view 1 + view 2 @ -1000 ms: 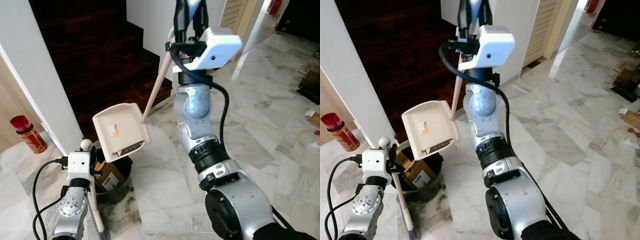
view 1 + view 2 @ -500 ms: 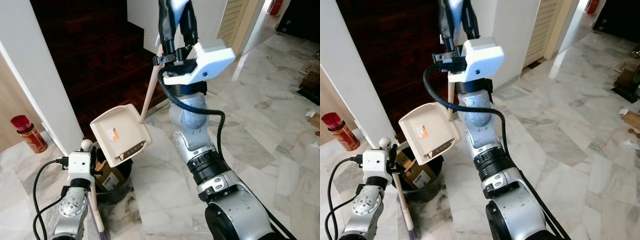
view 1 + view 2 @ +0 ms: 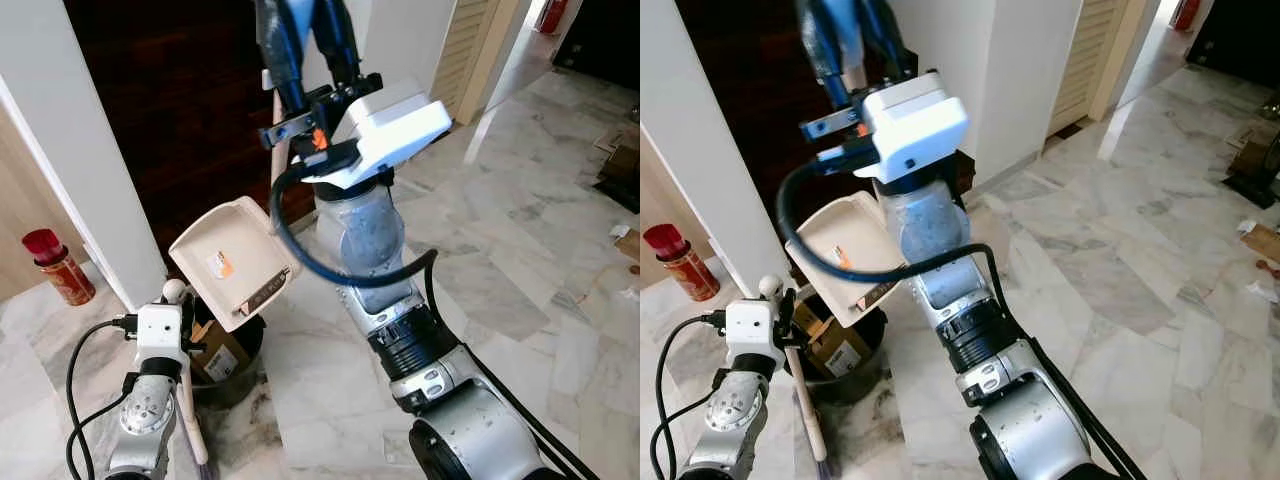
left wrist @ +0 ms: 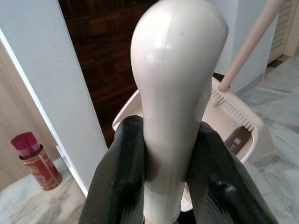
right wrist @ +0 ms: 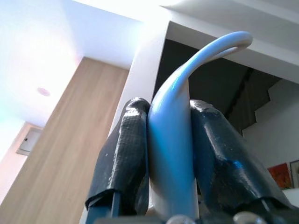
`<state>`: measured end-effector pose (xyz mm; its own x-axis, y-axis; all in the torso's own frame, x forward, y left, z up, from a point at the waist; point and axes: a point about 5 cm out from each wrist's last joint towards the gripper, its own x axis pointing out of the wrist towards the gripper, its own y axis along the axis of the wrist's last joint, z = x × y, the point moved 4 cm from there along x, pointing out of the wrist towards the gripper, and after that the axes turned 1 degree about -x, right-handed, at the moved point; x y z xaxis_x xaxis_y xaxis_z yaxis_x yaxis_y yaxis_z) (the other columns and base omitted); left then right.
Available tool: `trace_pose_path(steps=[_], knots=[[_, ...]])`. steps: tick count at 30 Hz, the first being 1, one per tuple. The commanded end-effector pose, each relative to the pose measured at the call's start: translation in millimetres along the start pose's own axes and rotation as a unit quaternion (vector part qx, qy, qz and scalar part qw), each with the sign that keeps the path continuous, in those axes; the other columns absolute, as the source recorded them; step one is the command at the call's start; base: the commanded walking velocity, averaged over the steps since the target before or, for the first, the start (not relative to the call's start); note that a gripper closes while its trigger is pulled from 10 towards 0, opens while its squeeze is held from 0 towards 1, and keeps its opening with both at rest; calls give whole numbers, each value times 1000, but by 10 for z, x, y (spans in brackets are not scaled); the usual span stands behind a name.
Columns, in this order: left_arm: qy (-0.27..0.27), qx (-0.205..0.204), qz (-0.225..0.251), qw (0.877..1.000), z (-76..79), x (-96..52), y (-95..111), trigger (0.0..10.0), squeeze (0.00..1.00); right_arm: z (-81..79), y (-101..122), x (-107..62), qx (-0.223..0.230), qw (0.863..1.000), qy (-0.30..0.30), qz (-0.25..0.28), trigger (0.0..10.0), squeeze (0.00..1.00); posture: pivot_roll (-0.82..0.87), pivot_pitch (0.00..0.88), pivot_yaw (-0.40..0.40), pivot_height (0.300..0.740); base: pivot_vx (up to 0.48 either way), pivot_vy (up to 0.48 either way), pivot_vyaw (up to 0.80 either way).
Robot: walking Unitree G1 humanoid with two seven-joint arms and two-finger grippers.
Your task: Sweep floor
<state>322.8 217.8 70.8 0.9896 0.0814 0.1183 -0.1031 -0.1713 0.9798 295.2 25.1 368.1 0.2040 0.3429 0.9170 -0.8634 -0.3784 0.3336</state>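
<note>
Both pairs of jaws are clenched on handles. The right gripper (image 5: 170,158), raised high on its silver arm (image 3: 375,240), pinches the pale curved handle end (image 5: 187,74) of the long-handled cream plastic dustpan (image 3: 232,262) between its two black fingers (image 5: 122,158). The left gripper (image 4: 170,168), low at the near left, clasps the rounded cream plastic top of the broom handle (image 4: 175,93) between its black fingers (image 4: 119,182); the handle's knob (image 3: 173,290) rises just above the white wrist housing (image 3: 161,333), and the shaft (image 3: 190,425) runs down past it toward the floor.

The dustpan hangs in the air, tilted, its open tray facing the camera, with a small orange-and-white label (image 3: 217,266) and a dark label (image 3: 262,296) on its inner surface. Its pale stick (image 3: 277,150) rises from the tray's upper edge to the right gripper. The tray sits directly above a dark round bin (image 3: 228,362), which holds brown cardboard scraps (image 3: 222,352) and stands on the white-and-grey marble floor (image 3: 520,250) near the foot of a white wall pillar (image 3: 80,150). Behind the pillar lies a dark wooden stair area (image 3: 190,110). A red cylindrical can with a red cap (image 3: 55,268) stands on the floor at the far left, beside a light wood panel. Scattered cardboard pieces (image 3: 628,240) lie at the floor's right edge.
</note>
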Motion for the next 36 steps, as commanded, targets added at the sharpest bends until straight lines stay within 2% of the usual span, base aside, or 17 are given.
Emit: trace_pose_path(steps=[1, 7, 16, 22, 28, 34, 35, 36], knots=[[-15, 4, 19, 1000, 62, 21, 74, 10000, 0, -173, -6, -284, 54, 997, -58, -18, 10000, 0, 78, 22, -74, 740, 0, 0, 0], [-16, 4, 18, 1000, 63, 22, 71, 10000, 0, -287, 69, -307, 40, 999, -32, -3, 10000, 0, 78, 32, -72, 740, 0, 0, 0], [-16, 4, 16, 1000, 55, 19, 55, 10000, 0, -271, 105, -308, 33, 999, -40, 1, 10000, 0, 79, 36, -71, 740, 0, 0, 0], [-16, 6, 16, 1000, 49, 27, 54, 10000, 0, -300, 239, -282, -4, 999, -27, 38, 10000, 0, 81, 41, -72, 740, 0, 0, 0], [-17, 7, 16, 1000, 51, 25, 53, 10000, 0, -377, 311, -288, -20, 998, -9, 56, 10000, 0, 81, 42, -73, 740, 0, 0, 0], [-17, 8, 16, 1000, 48, 24, 48, 10000, 0, -349, 284, -289, -11, 999, -23, 44, 10000, 0, 83, 42, -74, 740, 0, 0, 0], [-17, 8, 16, 1000, 48, 24, 48, 10000, 0, -334, 263, -288, -8, 999, -29, 37, 10000, 0, 81, 41, -74, 740, 0, 0, 0], [-17, 8, 15, 1000, 51, 24, 45, 10000, 0, -305, 150, -290, 16, 999, -47, 0, 10000, 0, 82, 41, -75, 740, 0, 0, 0]])
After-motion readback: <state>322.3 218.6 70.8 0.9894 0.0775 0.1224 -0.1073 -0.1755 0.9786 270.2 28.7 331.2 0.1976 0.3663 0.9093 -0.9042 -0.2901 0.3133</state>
